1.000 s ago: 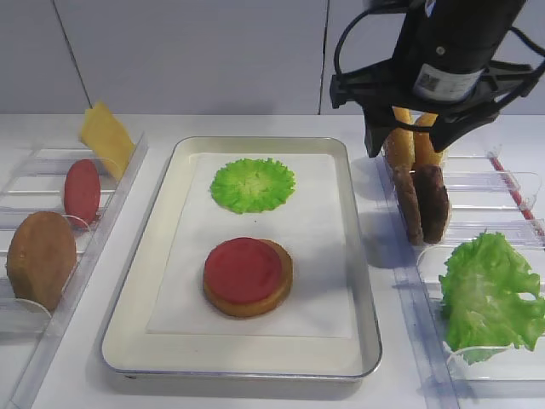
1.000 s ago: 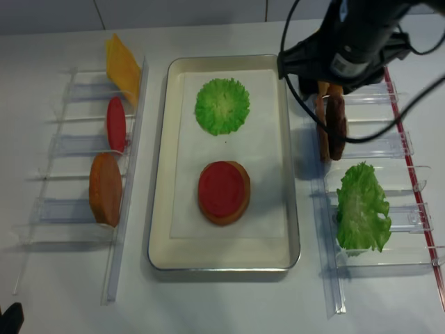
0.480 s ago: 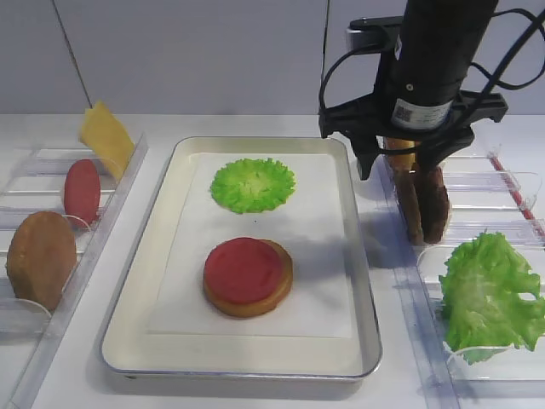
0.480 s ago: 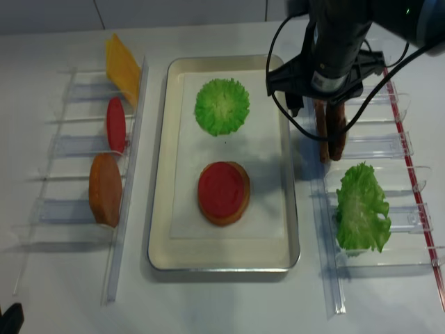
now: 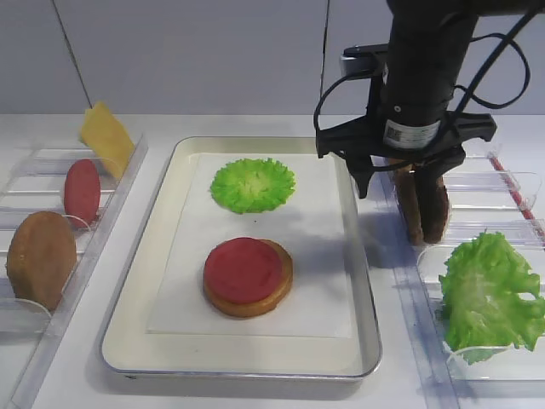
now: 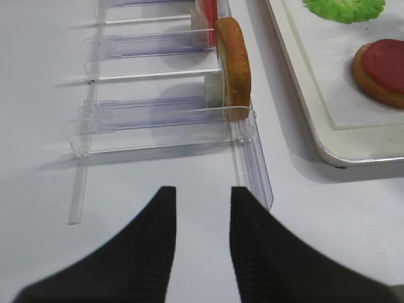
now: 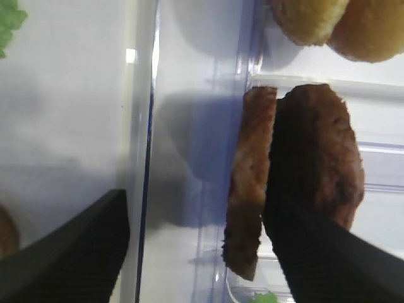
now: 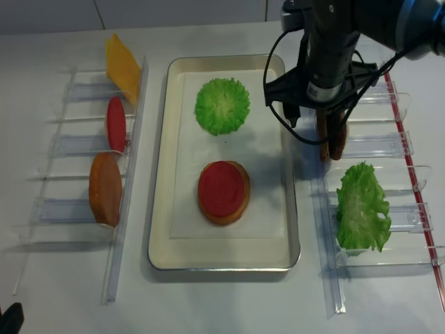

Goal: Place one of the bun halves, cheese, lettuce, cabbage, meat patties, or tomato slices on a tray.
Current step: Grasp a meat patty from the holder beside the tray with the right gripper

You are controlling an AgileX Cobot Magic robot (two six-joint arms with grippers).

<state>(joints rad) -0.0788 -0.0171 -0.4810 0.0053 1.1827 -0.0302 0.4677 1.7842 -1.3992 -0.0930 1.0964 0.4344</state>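
Two dark brown meat patties (image 5: 428, 209) stand on edge in the right clear rack. My right gripper (image 5: 407, 183) hangs open right over them. In the right wrist view the nearer patty (image 7: 249, 183) stands between the fingers of the right gripper (image 7: 196, 208); the other patty (image 7: 328, 145) lies partly behind the right finger (image 7: 315, 259). The silver tray (image 5: 140, 281) holds a round green leaf (image 5: 253, 184) and a bun half (image 5: 255, 302) topped with a tomato slice (image 5: 243, 270). My left gripper (image 6: 202, 196) is open over bare table, holding nothing.
The left rack (image 5: 119, 192) holds a cheese slice (image 5: 106, 136), a tomato slice (image 5: 82, 191) and a bun half (image 5: 40, 258). Two bun halves (image 7: 309, 19) stand behind the patties. Leafy lettuce (image 5: 490, 298) fills the right rack's front slot.
My right gripper has come down and shifted slightly left onto the patties, its jaws staying wide. Nothing on the tray or in the racks has moved.
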